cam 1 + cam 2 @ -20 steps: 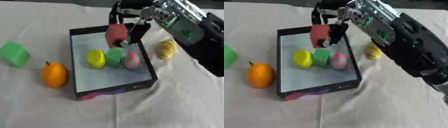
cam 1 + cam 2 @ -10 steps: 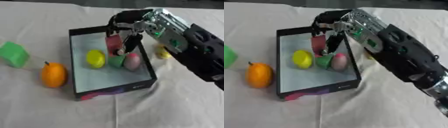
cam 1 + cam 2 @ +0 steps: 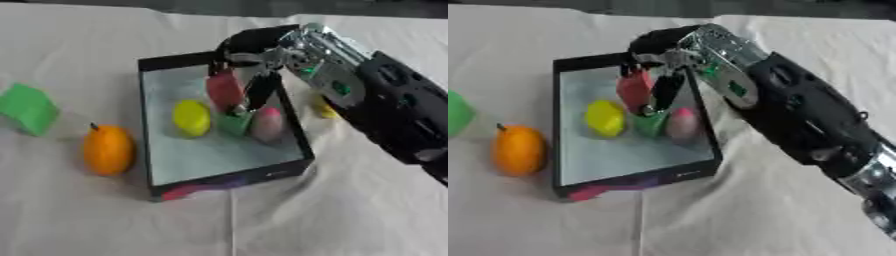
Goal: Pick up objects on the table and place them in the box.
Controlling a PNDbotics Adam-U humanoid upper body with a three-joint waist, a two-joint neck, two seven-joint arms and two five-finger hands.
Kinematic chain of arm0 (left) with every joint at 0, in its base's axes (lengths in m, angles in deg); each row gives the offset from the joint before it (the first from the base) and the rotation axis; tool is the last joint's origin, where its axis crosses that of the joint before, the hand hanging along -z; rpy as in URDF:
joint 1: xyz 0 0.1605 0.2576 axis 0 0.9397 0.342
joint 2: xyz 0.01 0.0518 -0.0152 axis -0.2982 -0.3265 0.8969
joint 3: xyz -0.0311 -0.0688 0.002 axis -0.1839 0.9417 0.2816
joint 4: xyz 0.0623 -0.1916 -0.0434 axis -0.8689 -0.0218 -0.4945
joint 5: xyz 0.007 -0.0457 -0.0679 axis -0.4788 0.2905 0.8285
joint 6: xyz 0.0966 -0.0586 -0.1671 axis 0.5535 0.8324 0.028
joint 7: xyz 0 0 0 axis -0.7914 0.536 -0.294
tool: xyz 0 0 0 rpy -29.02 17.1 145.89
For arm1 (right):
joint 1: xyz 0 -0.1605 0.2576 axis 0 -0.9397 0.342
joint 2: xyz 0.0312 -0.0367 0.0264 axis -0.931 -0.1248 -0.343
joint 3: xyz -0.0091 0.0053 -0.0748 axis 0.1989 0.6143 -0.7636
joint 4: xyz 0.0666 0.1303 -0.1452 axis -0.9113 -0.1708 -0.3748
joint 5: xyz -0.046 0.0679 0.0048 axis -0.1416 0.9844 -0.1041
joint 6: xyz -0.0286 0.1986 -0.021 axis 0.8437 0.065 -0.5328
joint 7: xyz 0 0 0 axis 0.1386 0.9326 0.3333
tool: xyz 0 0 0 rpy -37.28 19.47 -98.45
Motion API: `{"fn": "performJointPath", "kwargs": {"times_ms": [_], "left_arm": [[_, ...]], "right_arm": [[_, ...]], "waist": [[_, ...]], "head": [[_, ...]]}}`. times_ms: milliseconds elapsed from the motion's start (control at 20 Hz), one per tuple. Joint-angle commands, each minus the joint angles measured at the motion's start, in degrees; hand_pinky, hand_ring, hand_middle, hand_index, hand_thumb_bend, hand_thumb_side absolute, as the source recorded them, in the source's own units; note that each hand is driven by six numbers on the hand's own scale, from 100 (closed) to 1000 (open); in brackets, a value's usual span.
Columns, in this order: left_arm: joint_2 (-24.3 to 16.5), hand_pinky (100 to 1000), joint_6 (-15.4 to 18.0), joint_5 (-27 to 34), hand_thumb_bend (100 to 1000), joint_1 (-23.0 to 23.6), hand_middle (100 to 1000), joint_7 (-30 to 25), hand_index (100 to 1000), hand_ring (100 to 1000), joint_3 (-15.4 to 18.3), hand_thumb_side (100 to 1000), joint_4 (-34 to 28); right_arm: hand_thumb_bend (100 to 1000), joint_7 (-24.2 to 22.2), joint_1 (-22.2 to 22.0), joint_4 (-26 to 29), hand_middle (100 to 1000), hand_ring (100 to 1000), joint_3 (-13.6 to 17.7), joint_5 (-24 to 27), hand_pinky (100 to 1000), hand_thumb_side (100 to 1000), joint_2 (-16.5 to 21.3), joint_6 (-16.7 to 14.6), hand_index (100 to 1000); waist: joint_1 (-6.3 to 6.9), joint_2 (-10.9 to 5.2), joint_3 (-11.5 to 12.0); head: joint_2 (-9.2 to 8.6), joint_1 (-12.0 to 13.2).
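My right hand [image 3: 259,56] reaches into the black box [image 3: 161,64] from the upper right, its fingers shut on a red block [image 3: 225,89] held low over the box floor. Inside the box lie a yellow block [image 3: 192,117], a green piece [image 3: 234,122] and a pink egg-shaped piece [image 3: 267,124]. An orange fruit [image 3: 108,150] and a green block [image 3: 29,108] rest on the cloth left of the box. A yellow object [image 3: 324,109] lies right of the box, partly hidden by my arm. My left hand does not show.
A white cloth [image 3: 105,220] covers the table, with open room in front of the box. My right forearm [image 3: 394,117] crosses the upper right of both views.
My right hand has lowered the red block deeper into the box, close above the green piece. The views have shifted a little; the green and pink pieces have moved a little to the right, and the other objects lie as before.
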Motion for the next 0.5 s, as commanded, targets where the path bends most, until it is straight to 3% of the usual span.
{"fn": "performJointPath", "kwargs": {"times_ms": [50,500], "left_arm": [[-1.01,720,0.00,-0.14,100,-0.71,648,-0.26,729,820,0.10,808,-0.93],[-1.18,721,-0.02,-0.19,100,-0.42,650,0.03,729,822,0.26,808,-0.81]], "right_arm": [[445,-1.74,1.54,0.86,846,846,1.34,-0.45,819,390,1.01,-0.77,902],[442,-1.91,2.30,9.71,866,866,5.28,2.47,841,332,5.52,1.79,925]], "waist": [[-0.24,-1.67,0.01],[-0.35,-1.99,-0.27]], "head": [[-0.46,-0.07],[-0.37,0.13]]}}
